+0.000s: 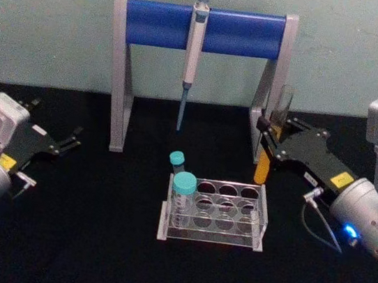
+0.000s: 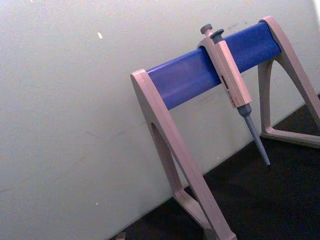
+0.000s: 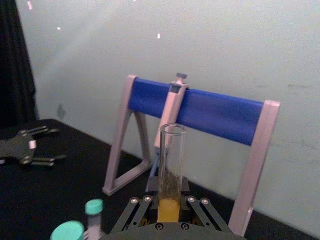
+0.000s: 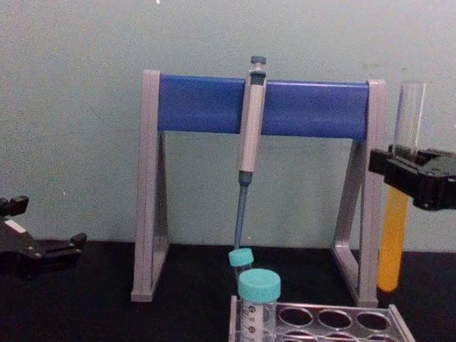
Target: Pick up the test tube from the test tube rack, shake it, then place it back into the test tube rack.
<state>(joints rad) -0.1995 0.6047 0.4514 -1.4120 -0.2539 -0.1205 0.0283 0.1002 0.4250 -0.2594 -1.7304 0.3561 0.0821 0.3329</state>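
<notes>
Right tool (image 1: 268, 137) clenched on tube (image 1: 263, 167). Tube upright, long axis vertical, orange end hanging below tool. Rack (image 1: 211, 242) below tool, offset leftward and toward robot, near. Left tool (image 1: 71, 138) released, parked well apart, far left.

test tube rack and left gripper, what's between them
Nothing: the head view shows only bare black table between the left gripper and the test tube rack. The pipette stand's leg stands farther back.
</notes>
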